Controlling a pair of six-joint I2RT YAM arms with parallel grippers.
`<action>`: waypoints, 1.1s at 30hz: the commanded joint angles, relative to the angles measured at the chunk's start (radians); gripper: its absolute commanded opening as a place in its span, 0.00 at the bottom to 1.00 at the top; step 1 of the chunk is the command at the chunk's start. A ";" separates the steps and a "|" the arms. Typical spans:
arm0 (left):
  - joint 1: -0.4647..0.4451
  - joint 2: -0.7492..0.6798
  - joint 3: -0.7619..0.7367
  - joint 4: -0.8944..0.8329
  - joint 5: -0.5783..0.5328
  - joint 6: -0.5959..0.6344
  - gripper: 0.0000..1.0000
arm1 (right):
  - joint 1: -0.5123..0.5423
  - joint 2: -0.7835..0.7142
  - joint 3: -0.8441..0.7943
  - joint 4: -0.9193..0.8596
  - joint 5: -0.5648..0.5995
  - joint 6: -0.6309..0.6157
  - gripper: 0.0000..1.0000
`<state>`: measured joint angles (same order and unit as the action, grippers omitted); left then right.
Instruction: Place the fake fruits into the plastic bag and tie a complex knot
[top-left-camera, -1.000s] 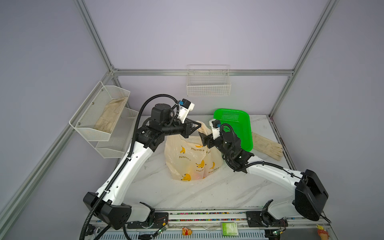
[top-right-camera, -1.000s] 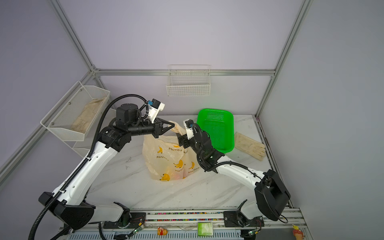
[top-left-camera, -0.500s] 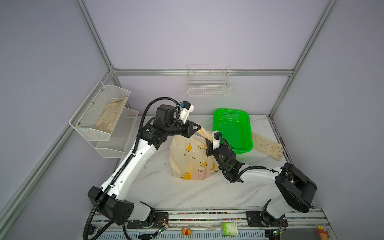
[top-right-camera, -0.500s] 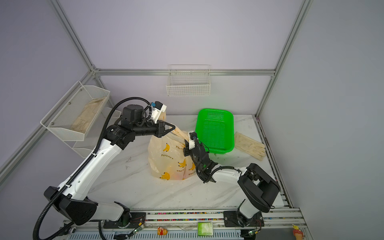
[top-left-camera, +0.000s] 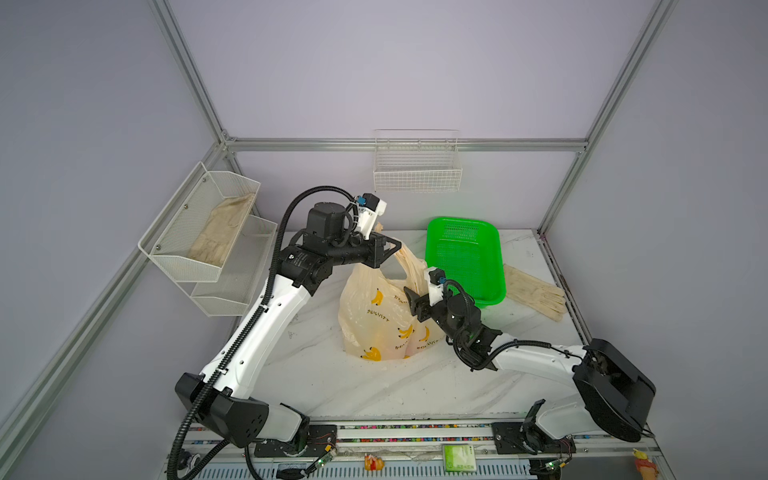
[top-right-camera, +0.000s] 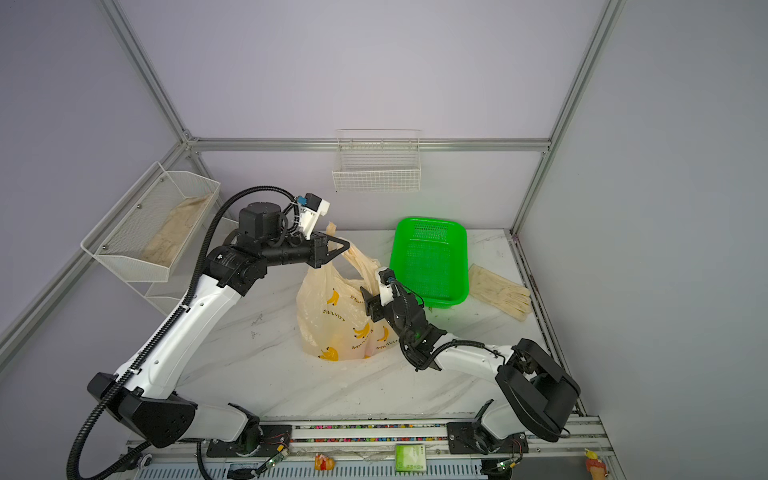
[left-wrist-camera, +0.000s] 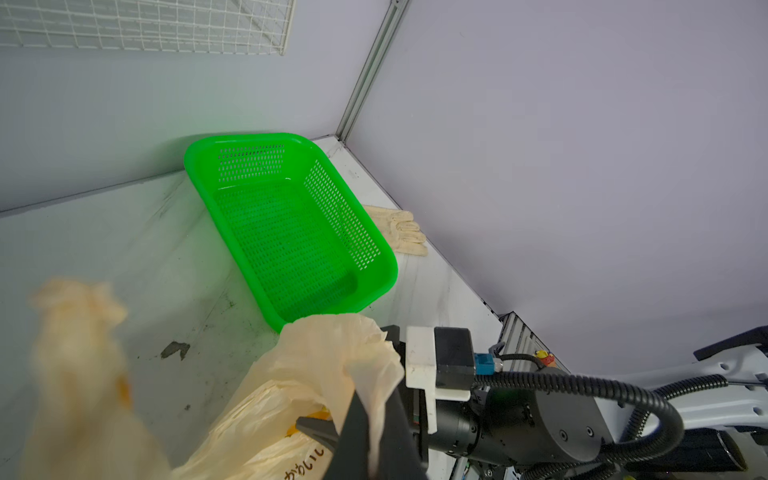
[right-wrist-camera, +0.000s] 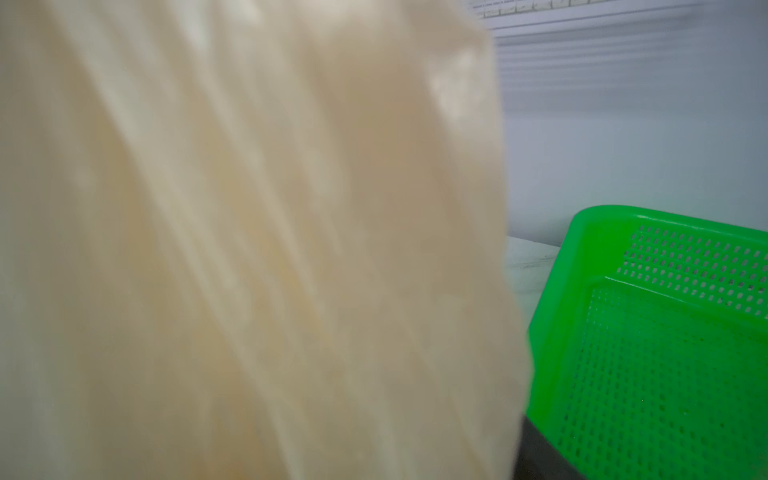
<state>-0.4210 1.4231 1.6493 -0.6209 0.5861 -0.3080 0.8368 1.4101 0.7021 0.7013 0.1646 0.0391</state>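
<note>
The left gripper (top-left-camera: 397, 246) stands high over the back of the table (top-left-camera: 324, 374). Its jaws are pressed together on the handle strap (top-left-camera: 411, 264) of the plastic bag (top-left-camera: 374, 320), and a short free end (top-left-camera: 378, 227) of plastic sticks up behind it. The bag itself stands upright in the middle of the table, below and slightly to the right of this gripper. The fake fruits cannot be told one from another. Only a warmer orange tone shows through the lower part of the bag, so they are probably inside, as none lies on the table. Whether a knot is formed, the pictures do not show.

The relation that matters is the strap. It is stretched, and its long axis runs from the left gripper slanting down to the right, to the right shoulder of the bag. There the right gripper (top-left-camera: 410, 300) sits low, just beside the bag, with its tips pointing left into the plastic. So the strap lies above this gripper and a little behind it, and the right arm is clearly the nearer one to the strap's lower part. The right wrist view is filled with blurred plastic, but these jaws are apart and do not have hold of the film. Further right, the green basket (top-left-camera: 465, 257) lies empty, near the right wrist.
</note>
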 joint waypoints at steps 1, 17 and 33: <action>0.005 -0.018 0.093 0.039 0.069 0.073 0.00 | -0.010 -0.070 0.082 -0.152 -0.133 -0.041 0.87; 0.007 0.057 0.158 -0.013 0.117 0.144 0.00 | -0.183 -0.190 0.385 -0.641 -0.639 -0.289 0.97; 0.013 0.063 0.191 -0.021 0.152 0.155 0.00 | -0.358 -0.075 0.553 -0.766 -0.981 -0.433 0.97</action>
<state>-0.4183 1.4902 1.7550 -0.6609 0.7090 -0.1787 0.5213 1.3293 1.2022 -0.0261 -0.6735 -0.3157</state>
